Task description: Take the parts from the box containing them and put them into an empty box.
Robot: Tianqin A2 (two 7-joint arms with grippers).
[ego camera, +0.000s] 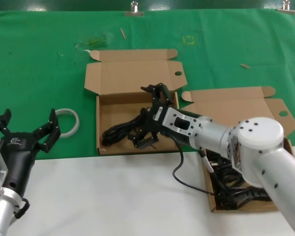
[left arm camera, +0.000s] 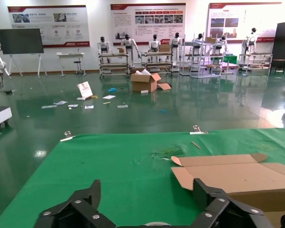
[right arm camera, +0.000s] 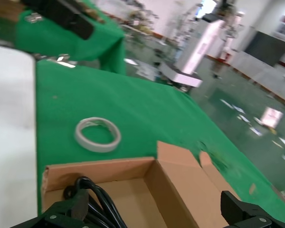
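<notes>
The open brown box [ego camera: 104,118] in the middle has a squarely set lid and holds one black coiled power cord [ego camera: 119,132]. My right gripper [ego camera: 147,117] hangs open just over this box's right half, with the cord below and beside its fingers. In the right wrist view the gripper [right arm camera: 154,219] is wide open over the box floor [right arm camera: 133,199], the cord [right arm camera: 92,199] near one finger. The second box [ego camera: 246,105], with a skewed lid, holds more black cords [ego camera: 238,189] under my right arm. My left gripper [ego camera: 27,125] is open and empty at the near left.
A white ring of tape [ego camera: 69,122] lies on the green cloth [ego camera: 39,59] just right of the left gripper, and shows in the right wrist view [right arm camera: 98,134]. A white surface [ego camera: 113,196] covers the near table. The arm's own black cable [ego camera: 187,183] loops over it.
</notes>
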